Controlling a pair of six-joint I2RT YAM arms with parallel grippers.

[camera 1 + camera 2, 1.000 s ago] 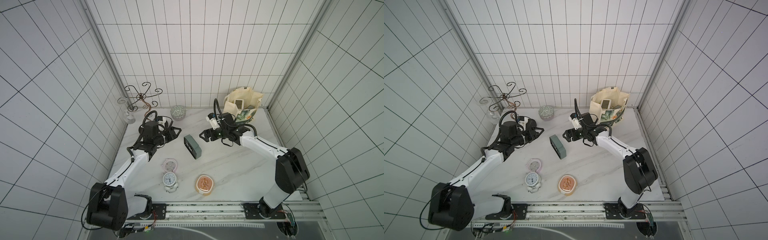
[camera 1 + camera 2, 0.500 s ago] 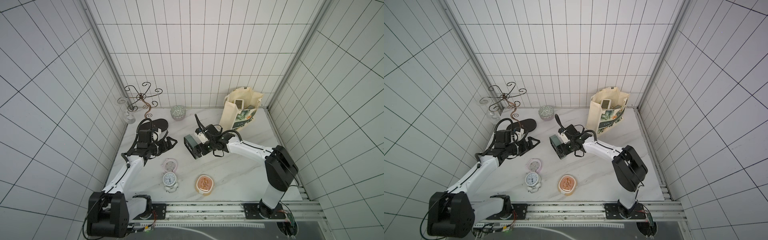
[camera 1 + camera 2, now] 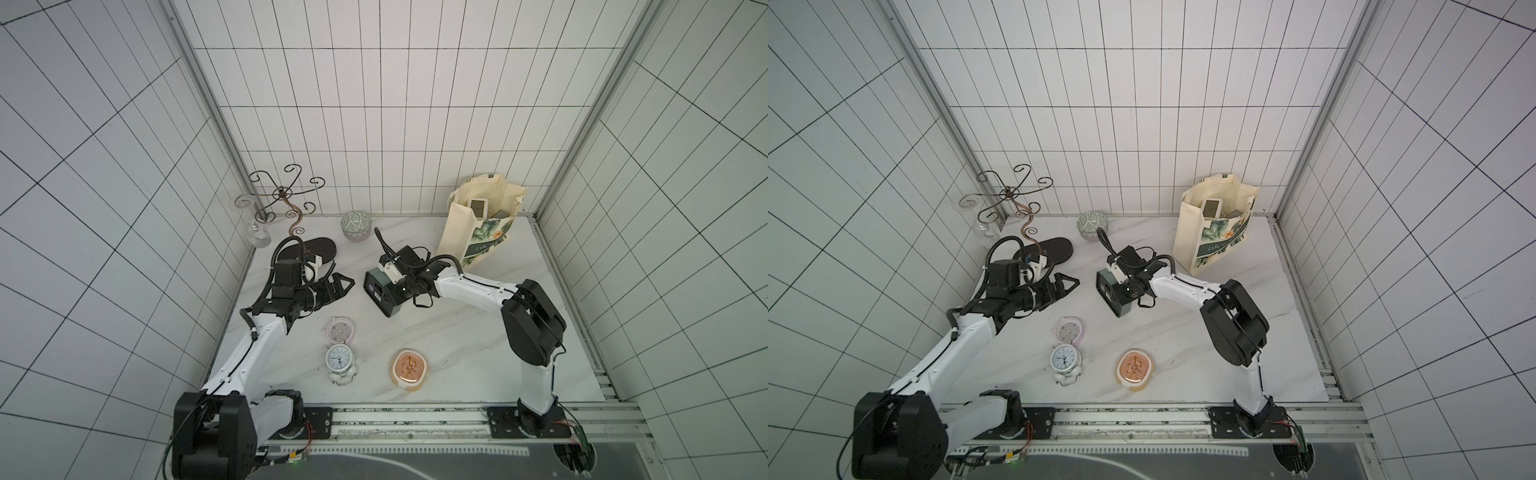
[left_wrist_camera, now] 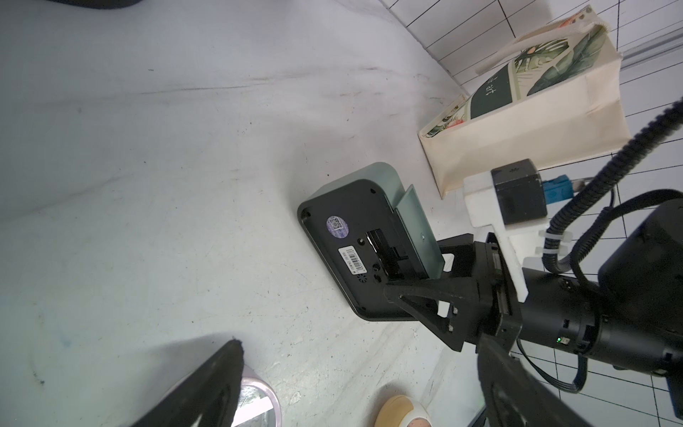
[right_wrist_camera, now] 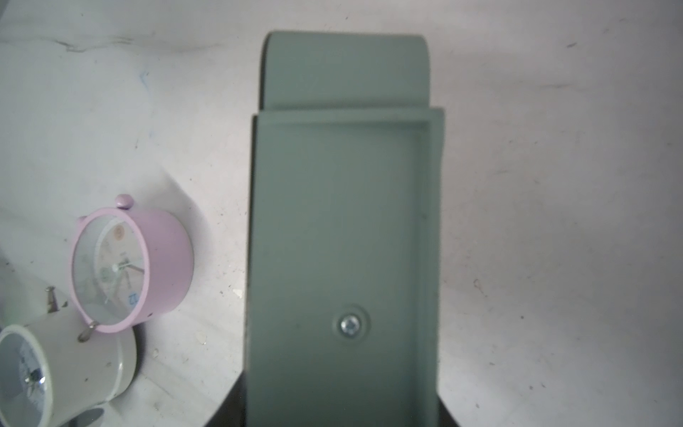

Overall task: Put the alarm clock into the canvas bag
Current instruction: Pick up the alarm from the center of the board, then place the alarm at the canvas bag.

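Glass vase (image 3: pixel 254 227): stands in the far left corner of the white marble table (image 3: pixel 457 332), against the tiled wall.
Wire stand (image 3: pixel 285 195): dark scrolled metal, upright just beside the vase.
Black oval base: lies flat as the stand's foot.
Left gripper (image 3: pixel 343 288): hovers low over the table in front of the base, its jaws spread wide and nothing between them, pointing toward the green clock.
Pink clock (image 3: pixel 340 330): round, lying on its back near the left arm.
White clock (image 3: pixel 340 359): round with small feet, touching the pink one on the side nearer the rail.
Patterned bowl (image 3: pixel 356 224): upside down near the back wall.
Green alarm clock (image 3: pixel 380 291): rectangular, green shell with a black back, standing on the table at mid-width, well apart from the bag.
Right gripper (image 4: pixel 417 271): its jaws straddle the green alarm clock, one on each side; whether they already press on it cannot be told.
Peach clock (image 3: pixel 409 368): lies face up near the front edge.
Canvas bag (image 3: pixel 457 237): stands open in the far right corner, leaf print and dark band facing the front, a white device (image 3: pixel 478 206) already inside.
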